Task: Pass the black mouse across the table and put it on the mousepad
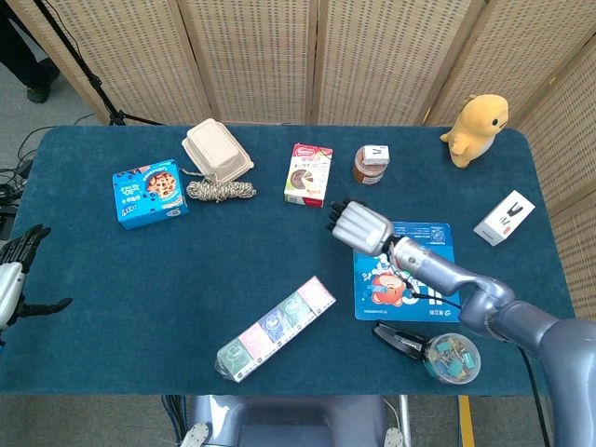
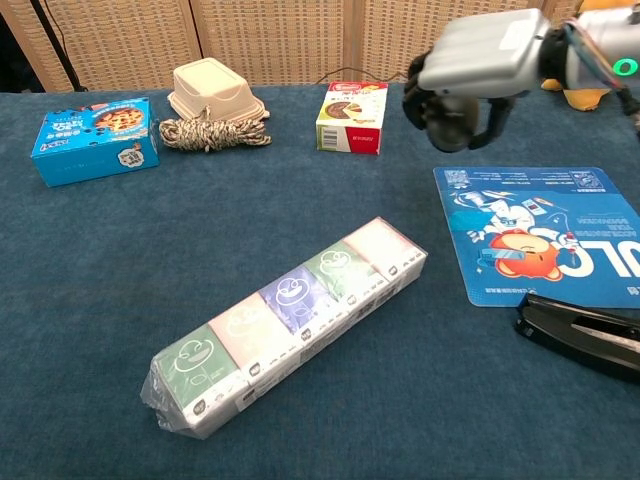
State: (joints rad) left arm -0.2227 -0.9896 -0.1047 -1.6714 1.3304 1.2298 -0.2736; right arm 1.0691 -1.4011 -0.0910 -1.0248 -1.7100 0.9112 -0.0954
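tissue pack (image 2: 290, 324), rope coil (image 1: 221, 190), plush toy (image 1: 478, 127)

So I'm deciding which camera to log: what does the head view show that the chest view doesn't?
Only the head view shows the left hand at the table's left edge, the white box and the clip tub. Only the chest view shows the black mouse under the right hand. Both show the mousepad, the tissue pack and the snack boxes.
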